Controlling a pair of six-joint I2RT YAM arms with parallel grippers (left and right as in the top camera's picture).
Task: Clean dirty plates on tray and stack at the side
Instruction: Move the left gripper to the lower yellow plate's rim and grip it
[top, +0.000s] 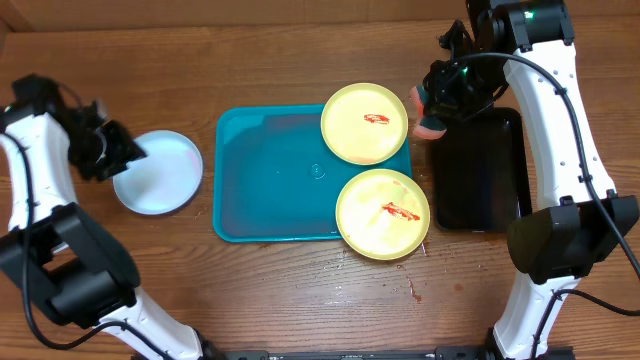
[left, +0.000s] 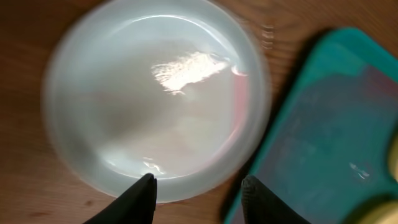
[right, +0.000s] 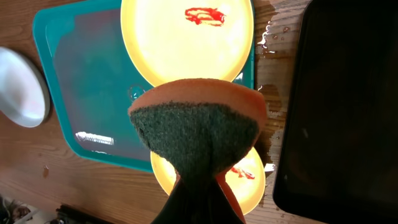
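The turquoise tray (top: 262, 180) lies mid-table. Two pale yellow-green plates with red sauce smears rest on its right side: one at the far right corner (top: 365, 123), one at the near right corner (top: 383, 214). The light blue plate (top: 158, 171) lies on the wood left of the tray and looks free of sauce; it fills the left wrist view (left: 155, 93). My left gripper (top: 112, 150) (left: 198, 190) is open well above that plate and holds nothing. My right gripper (top: 435, 108) is shut on an orange and green sponge (right: 198, 127) right of the far plate.
A black tray (top: 478, 170) lies right of the turquoise tray, under my right arm. Water drops and small red specks (top: 415, 290) mark the wood near the near plate. The table's front is bare wood.
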